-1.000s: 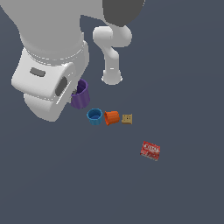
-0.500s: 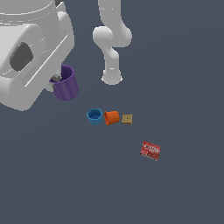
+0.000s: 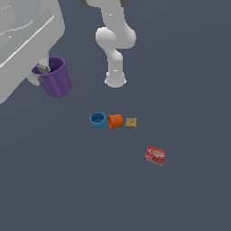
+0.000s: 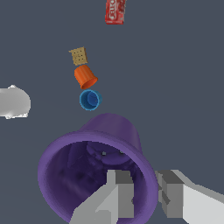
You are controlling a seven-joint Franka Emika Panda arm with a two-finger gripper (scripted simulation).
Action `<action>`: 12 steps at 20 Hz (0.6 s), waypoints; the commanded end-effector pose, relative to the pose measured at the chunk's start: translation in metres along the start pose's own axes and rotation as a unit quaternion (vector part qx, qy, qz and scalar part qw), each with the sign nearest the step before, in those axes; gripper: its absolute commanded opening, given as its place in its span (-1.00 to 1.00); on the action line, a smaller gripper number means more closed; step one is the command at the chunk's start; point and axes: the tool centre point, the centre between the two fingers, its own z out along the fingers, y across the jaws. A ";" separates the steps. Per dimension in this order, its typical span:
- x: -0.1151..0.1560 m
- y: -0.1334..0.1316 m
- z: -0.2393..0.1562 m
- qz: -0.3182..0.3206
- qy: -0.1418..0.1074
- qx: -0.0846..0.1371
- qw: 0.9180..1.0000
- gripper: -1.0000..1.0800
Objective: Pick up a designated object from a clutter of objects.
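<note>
Pinching the rim of one tapered purple cup point(image 3: 56, 77) between gripper point(image 4: 146, 194) fingers, hanging at upper left. Lying mid-frame: one blue cup point(image 3: 97, 120), one orange cup point(image 3: 115, 121), one tan cracker square point(image 3: 131, 122), one red printed box point(image 3: 155, 155).

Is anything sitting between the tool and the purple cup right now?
Nothing is. The tool already pinches the purple cup by its rim, one finger inside the wall and the other outside. The blue cup, orange cup, cracker and red box lie apart from it.
</note>
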 end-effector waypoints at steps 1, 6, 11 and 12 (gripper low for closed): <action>-0.003 0.001 -0.005 0.000 0.000 -0.001 1.000 -1.00; -0.006 0.002 -0.011 0.000 0.000 -0.001 1.000 -1.00; -0.008 0.003 -0.013 0.000 0.000 -0.001 1.000 -1.00; -0.008 0.003 -0.013 0.000 0.000 -0.001 1.000 -1.00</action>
